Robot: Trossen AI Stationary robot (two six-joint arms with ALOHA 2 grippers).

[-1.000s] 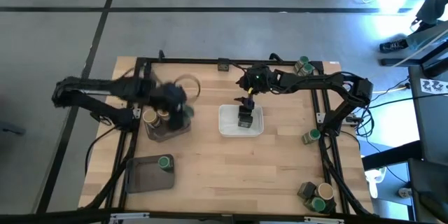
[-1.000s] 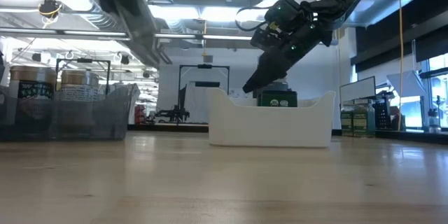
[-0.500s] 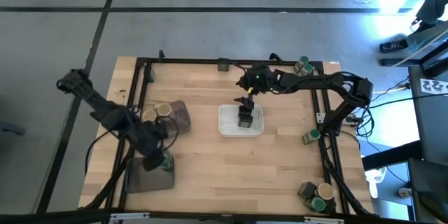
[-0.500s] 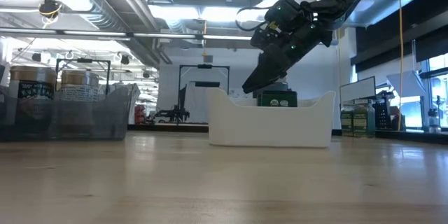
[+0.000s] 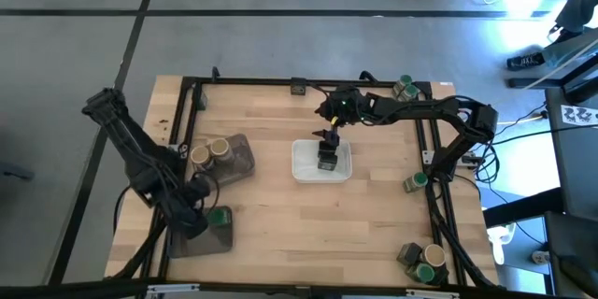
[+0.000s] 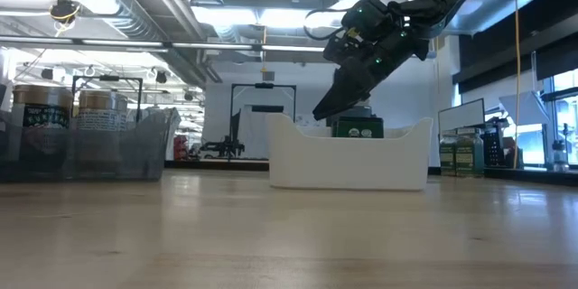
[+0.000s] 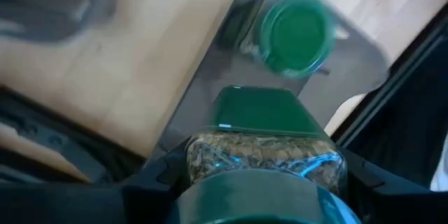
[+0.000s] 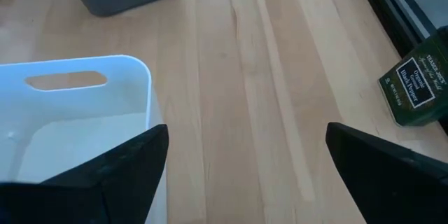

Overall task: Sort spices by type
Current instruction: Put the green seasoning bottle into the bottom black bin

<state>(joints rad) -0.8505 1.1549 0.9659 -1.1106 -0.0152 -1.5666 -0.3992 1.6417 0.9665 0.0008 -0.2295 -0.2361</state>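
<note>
Left gripper [image 7: 262,182] pinching a green-lidded jar [image 7: 264,157] — above grey tray [image 7: 210,112], another jar [image 7: 295,33] just ahead.

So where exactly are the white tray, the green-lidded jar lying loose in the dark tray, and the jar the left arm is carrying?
white tray [image 5: 301,166]: high view, its left rim.
green-lidded jar [image 7: 295,33]: left wrist view, centre of its lid.
carried jar [image 7: 262,155]: left wrist view, its glass body.
</note>
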